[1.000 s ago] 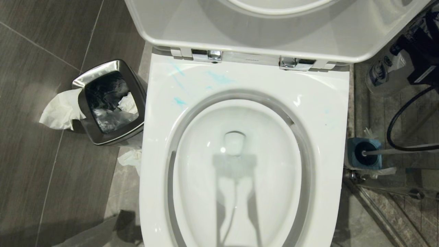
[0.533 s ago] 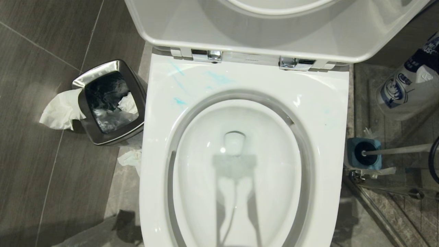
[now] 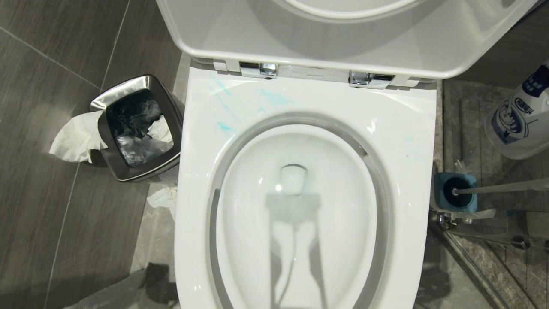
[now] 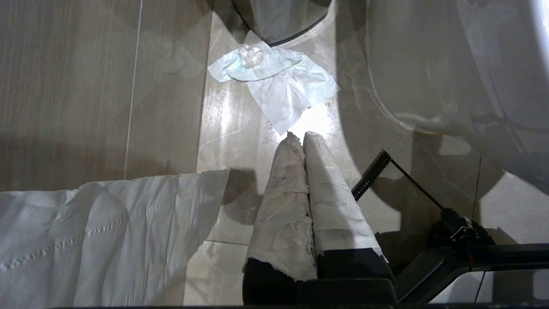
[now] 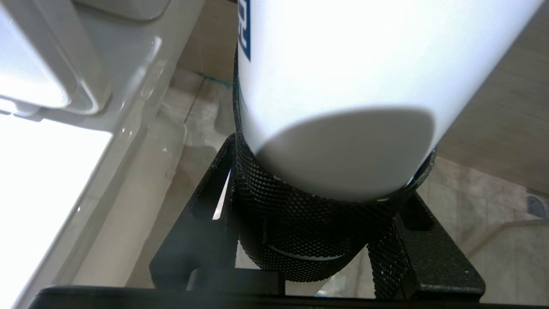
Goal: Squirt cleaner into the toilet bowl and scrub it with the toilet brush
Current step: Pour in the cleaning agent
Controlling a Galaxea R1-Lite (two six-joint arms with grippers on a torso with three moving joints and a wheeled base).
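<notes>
Right claw [image 5: 317, 240] clamped on white blue-labelled cleaner bottle [image 3: 521, 122] at 3 o'clock of glossy white ceramic toilet bowl [image 3: 411, 128]; aim nozzle under rim, squeeze gently

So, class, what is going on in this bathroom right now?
The robot's right hand grips a white cleaner bottle, held at the right of the open toilet bowl. Faint turquoise cleaner streaks mark the rim. The toilet brush sits in its blue holder, untouched. The left hand hangs shut near the floor, holding nothing.
</notes>
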